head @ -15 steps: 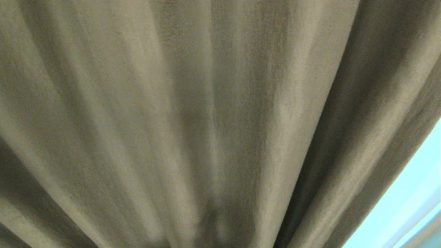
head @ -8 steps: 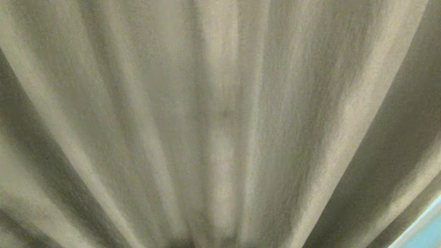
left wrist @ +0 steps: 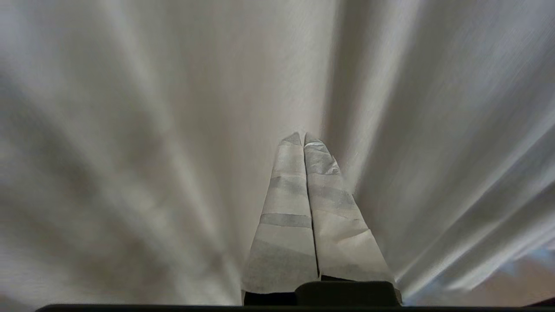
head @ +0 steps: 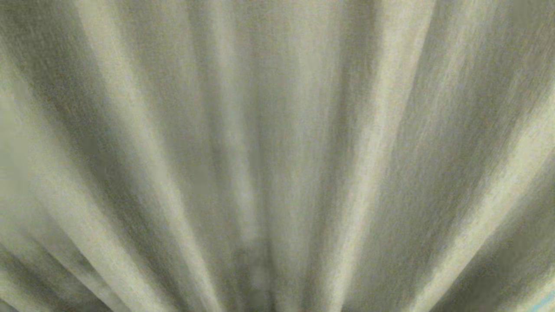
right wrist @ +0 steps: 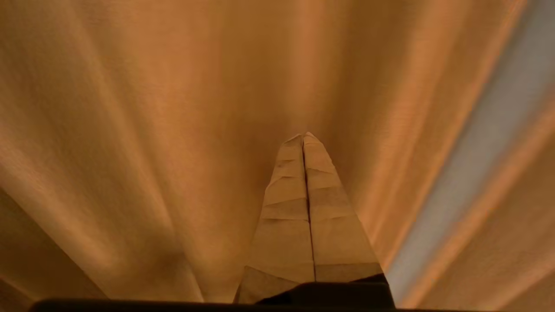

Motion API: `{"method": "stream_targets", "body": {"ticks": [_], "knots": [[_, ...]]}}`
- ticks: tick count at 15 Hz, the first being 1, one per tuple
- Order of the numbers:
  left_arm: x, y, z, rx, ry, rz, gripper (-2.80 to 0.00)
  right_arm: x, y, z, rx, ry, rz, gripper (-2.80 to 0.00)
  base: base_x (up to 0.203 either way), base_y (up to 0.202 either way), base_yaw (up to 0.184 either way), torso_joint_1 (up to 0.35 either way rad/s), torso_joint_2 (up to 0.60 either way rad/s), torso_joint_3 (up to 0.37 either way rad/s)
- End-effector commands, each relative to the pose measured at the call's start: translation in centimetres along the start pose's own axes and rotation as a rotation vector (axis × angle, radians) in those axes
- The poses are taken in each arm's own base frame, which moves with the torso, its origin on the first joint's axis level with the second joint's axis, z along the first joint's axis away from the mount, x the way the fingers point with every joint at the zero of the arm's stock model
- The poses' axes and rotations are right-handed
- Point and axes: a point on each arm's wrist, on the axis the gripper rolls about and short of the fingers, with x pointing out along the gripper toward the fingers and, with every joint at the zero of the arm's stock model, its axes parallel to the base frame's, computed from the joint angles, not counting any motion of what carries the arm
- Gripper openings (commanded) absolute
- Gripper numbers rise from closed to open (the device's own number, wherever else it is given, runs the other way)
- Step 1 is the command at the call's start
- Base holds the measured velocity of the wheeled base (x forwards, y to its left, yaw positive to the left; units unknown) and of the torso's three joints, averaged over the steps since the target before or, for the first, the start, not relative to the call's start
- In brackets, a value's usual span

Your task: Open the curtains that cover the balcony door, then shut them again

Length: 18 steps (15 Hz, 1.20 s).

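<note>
Thick beige-grey pleated curtains (head: 277, 143) fill the head view from very close, and neither arm shows there. In the left wrist view my left gripper (left wrist: 303, 135) is shut, its tape-wrapped fingers pressed together with nothing between them, pointing at the folds of the curtains (left wrist: 173, 112). My right gripper (right wrist: 302, 135) is likewise shut and empty, its tip close to the curtains (right wrist: 173, 108). The balcony door is hidden behind the fabric.
A pale bright strip (right wrist: 477, 156) runs between the folds beside my right gripper. A sliver of light (head: 547, 301) shows at the lower right corner of the head view. A brownish patch (left wrist: 527, 277) lies below the folds.
The whole head view has slid along the curtain: the bright opening at the lower right has shrunk from a wide wedge to a sliver, and the fabric looks paler.
</note>
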Motion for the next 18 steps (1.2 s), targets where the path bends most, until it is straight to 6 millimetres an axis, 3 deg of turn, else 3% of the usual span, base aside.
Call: {"method": "stream_targets", "body": {"ticks": [1,10,14,18], "knots": [[0.4,0.0,-1.0,0.025,0.042,0.027,-2.80,0.0,0.0,0.0,-0.001,0.001,0.000,-2.80,0.000,0.000,0.000,0.000,0.00,0.000],[1.2,0.0,-4.2,0.008,0.138,0.093,-2.80,0.0,0.0,0.0,-0.001,-0.001,0.000,-2.80,0.000,0.000,0.000,0.000,0.00,0.000],[0.8,-0.1,-4.8,-0.009,0.035,0.244,-2.80,0.0,0.0,0.0,-0.001,-0.001,0.000,-2.80,0.000,0.000,0.000,0.000,0.00,0.000],[-0.6,-0.5,-5.6,-0.007,-0.132,0.257,-2.80,0.0,0.0,0.0,-0.001,-0.001,0.000,-2.80,0.000,0.000,0.000,0.000,0.00,0.000]]}}
